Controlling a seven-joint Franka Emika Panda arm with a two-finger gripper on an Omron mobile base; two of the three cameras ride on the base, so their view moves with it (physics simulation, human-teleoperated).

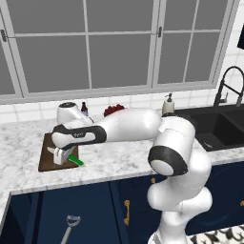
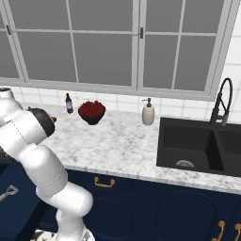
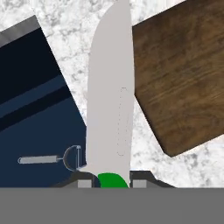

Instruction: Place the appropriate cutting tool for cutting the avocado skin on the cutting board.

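Note:
My gripper (image 1: pixel 63 156) is shut on the knife's bright green handle (image 1: pixel 76 161), low over the near edge of the dark brown cutting board (image 1: pixel 46 159). In the hand view the silvery-white blade (image 3: pixel 109 87) points away from the fingertips (image 3: pixel 85 181). It lies over marble just left of the board's corner (image 3: pixel 183 74), and the green handle (image 3: pixel 113 179) is pinched between the pads. The grey peeler (image 3: pixel 52 159) lies down below the counter edge, in front of the blue cabinets. The avocado is hidden or out of view.
A dark bowl of red fruit (image 2: pixel 92 111), a small bottle (image 2: pixel 69 103) and a soap dispenser (image 2: pixel 148 112) stand along the back wall. The black sink (image 2: pixel 197 146) and faucet (image 2: pixel 221 101) are at the right. The peeler (image 1: pixel 70 226) lies low by the cabinets.

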